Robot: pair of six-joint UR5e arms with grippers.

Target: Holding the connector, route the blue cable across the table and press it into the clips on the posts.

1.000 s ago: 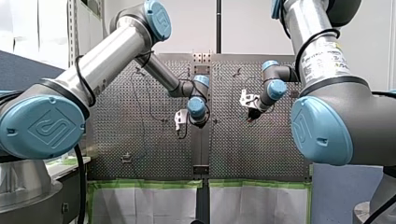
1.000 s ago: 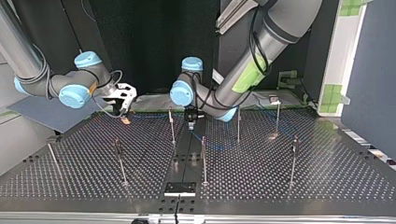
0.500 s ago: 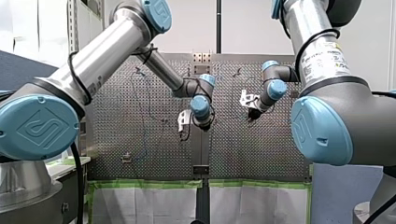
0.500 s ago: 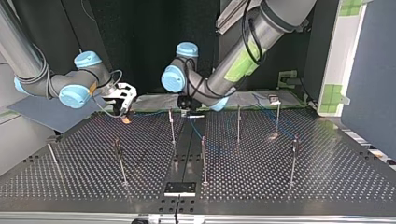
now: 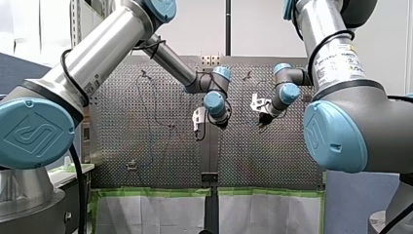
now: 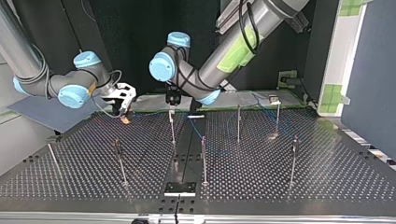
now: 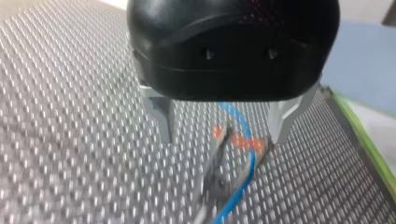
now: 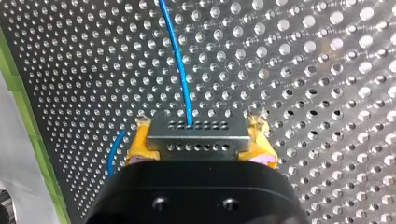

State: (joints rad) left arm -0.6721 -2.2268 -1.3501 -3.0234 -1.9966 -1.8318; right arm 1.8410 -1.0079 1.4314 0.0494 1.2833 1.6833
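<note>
Yellow pads (image 8: pixel 139 145) of my right gripper (image 8: pixel 198 140) clamped on the grey connector (image 8: pixel 198 132), blue cable (image 8: pixel 180 60) leading from the connector across the table (image 8: pixel 303 70), my left gripper (image 7: pixel 223 126) (metal fingers (image 7: pixel 161 116) apart) over the cable, well away from the connector.

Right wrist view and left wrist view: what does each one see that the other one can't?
Only the right wrist view shows my right gripper clamped on the metal connector, yellow pads either side. Only the left wrist view shows my left gripper, its metal fingers apart, a blurred post with orange marks ahead. Both show the blue cable and the perforated table.
</note>
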